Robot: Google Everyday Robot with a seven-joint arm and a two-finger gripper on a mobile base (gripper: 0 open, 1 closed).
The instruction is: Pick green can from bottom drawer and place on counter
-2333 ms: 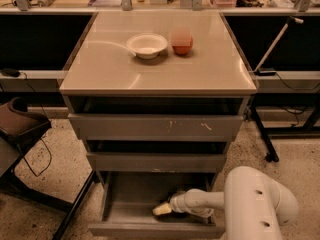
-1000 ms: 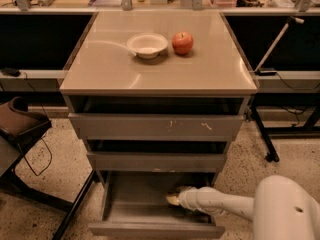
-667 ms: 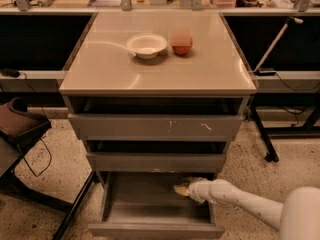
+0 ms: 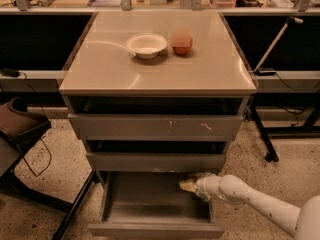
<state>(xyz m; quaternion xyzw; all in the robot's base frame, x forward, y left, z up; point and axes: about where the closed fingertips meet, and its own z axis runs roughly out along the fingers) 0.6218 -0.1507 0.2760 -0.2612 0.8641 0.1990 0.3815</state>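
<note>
Drawn back from mid-tray, the gripper [image 4: 189,185] sits at the 1 o'clock corner of the bottom drawer [image 4: 155,229], beneath the middle drawer [image 4: 156,161]; its grip cannot be told; green can hidden.

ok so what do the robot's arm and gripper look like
The arm is glossy white, made of smooth rounded tube segments with a bulbous wrist joint and small dark dots along the forearm. No loose cables show. The gripper is a pale yellowish-tan tip, at the back right of the open bottom drawer.
</note>
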